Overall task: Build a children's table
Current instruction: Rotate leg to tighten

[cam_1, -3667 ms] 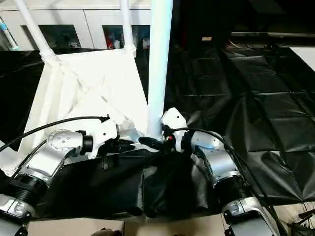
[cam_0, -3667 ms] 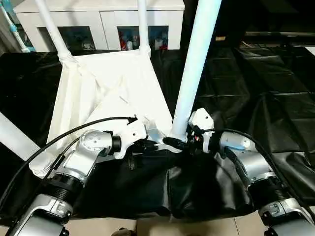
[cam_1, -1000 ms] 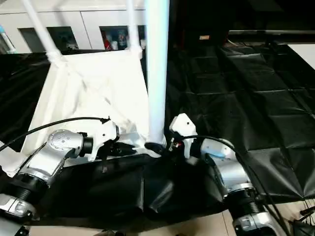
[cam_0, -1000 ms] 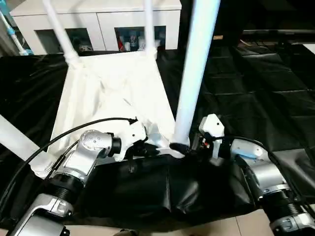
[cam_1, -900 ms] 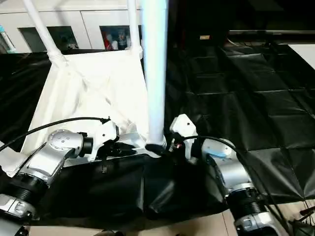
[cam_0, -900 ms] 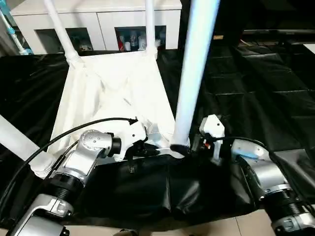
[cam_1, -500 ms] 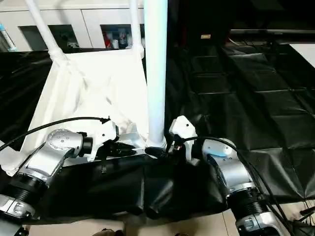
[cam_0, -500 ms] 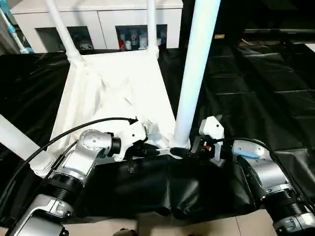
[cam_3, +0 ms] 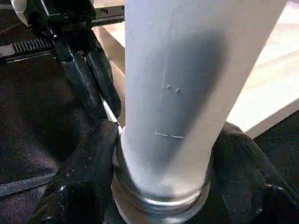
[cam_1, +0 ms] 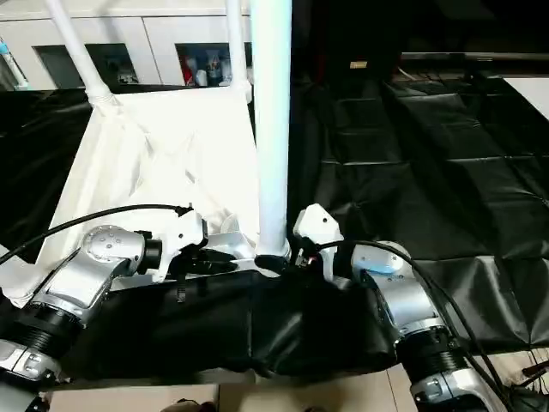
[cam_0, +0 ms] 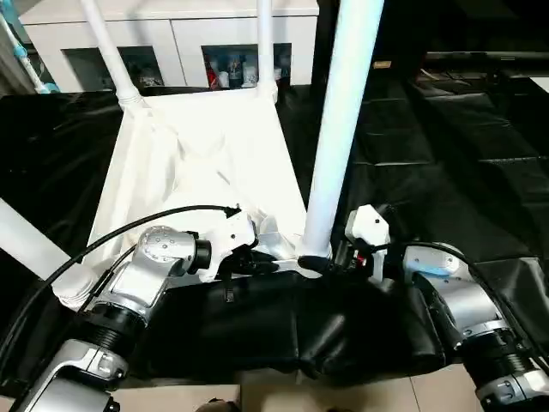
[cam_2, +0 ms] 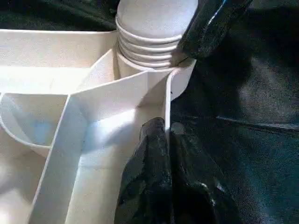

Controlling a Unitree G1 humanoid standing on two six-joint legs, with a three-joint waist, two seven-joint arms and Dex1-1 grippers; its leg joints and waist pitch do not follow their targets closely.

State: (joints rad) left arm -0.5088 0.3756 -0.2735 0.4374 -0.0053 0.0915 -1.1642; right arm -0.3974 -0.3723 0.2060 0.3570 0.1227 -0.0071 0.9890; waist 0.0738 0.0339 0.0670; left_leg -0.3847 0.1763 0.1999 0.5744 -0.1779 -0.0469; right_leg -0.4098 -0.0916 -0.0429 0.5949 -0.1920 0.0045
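Table leg [cam_0: 339,129] between right hand [cam_0: 319,262] fingers.

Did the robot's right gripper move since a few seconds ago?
Yes. The right gripper has slid in around the near leg, at its base by the corner socket.

We worked in what looked like a lab: black cloth [cam_0: 446,172] draped the tabletop, and a white glass-doored cabinet [cam_0: 184,39] stood behind it.
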